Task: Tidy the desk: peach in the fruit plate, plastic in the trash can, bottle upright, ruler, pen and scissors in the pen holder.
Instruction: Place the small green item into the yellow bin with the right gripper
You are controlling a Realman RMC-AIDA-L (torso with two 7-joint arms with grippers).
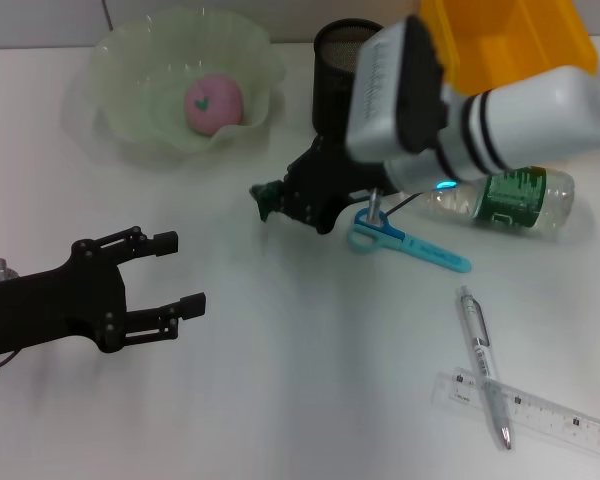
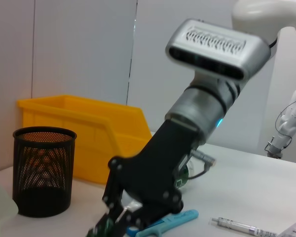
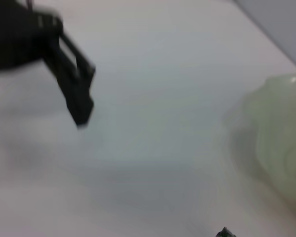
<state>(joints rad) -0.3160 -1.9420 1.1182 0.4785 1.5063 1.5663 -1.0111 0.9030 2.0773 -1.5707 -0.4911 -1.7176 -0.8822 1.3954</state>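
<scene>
The pink peach (image 1: 213, 102) lies in the pale green fruit plate (image 1: 130, 60) at the back left. My right gripper (image 1: 263, 200) hovers low over the desk (image 1: 300, 400) at mid-table, shut and empty, and shows in the left wrist view (image 2: 113, 224). The blue scissors (image 1: 400, 242) lie just to its right. The bottle (image 1: 505, 198) lies on its side behind them. The pen (image 1: 483, 362) rests across the ruler (image 1: 550, 412) at the front right. The black pen holder (image 1: 338, 60) and the yellow trash can (image 1: 510, 45) stand at the back. My left gripper (image 1: 185, 272) is open at the front left. The bottle is plastic.
The right arm's white forearm (image 1: 520, 110) crosses above the bottle and in front of the trash can. Bare tabletop lies between the two grippers and along the front middle.
</scene>
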